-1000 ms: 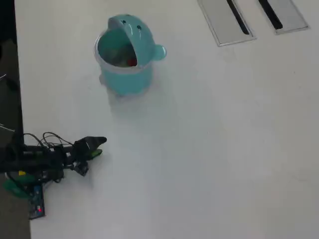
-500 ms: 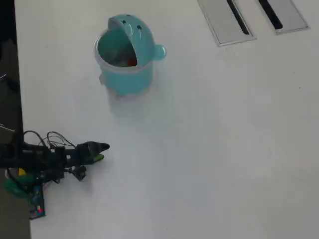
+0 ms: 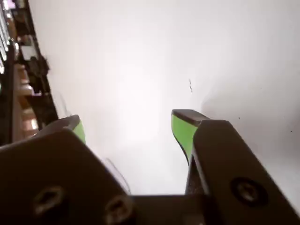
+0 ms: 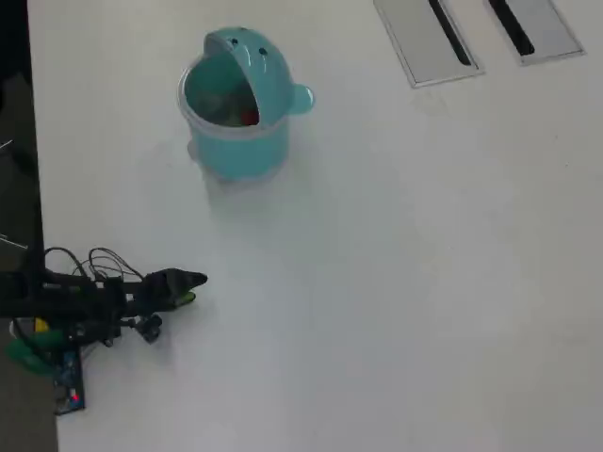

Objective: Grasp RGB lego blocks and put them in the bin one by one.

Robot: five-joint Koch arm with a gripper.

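Your claw [image 3: 129, 129] sits part open and empty over bare bench [image 4: 396, 282]; those blocks look light, stiff and slick, so pinch flat sides.

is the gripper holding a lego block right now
No, in the wrist view the green-padded fingers stand apart with only bare white table between them.

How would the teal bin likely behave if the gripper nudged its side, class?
The bin looks like thin plastic, so probably light and apt to slide on the smooth table. Its hood and side knob sit high, so a high push might tip it. The gripper is far off.
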